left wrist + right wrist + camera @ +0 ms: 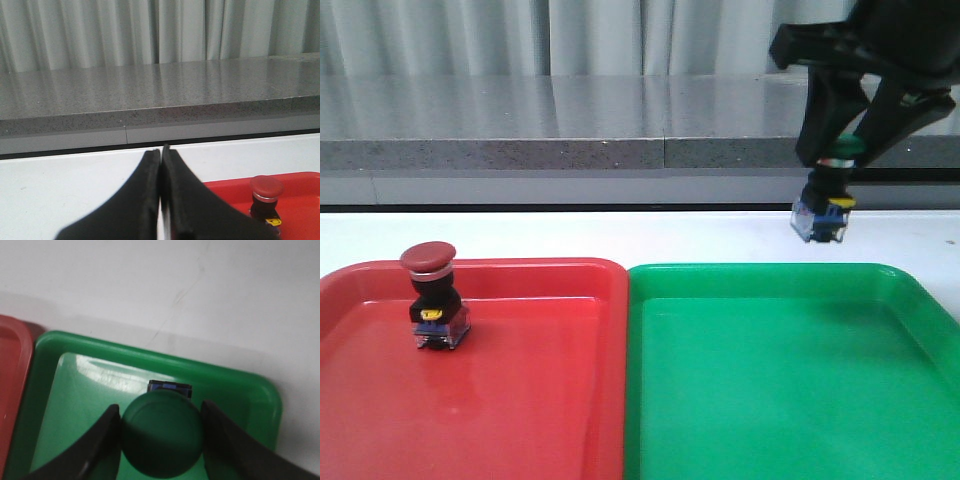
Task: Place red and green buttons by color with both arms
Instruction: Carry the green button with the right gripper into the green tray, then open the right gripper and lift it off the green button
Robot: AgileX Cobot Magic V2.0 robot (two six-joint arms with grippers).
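Front cam low over trays; wrist cams close, share red tray [520, 400].

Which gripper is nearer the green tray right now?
Right. The right gripper hangs over the green tray's far edge, shut on the green button. The left gripper is shut, off by the red tray.
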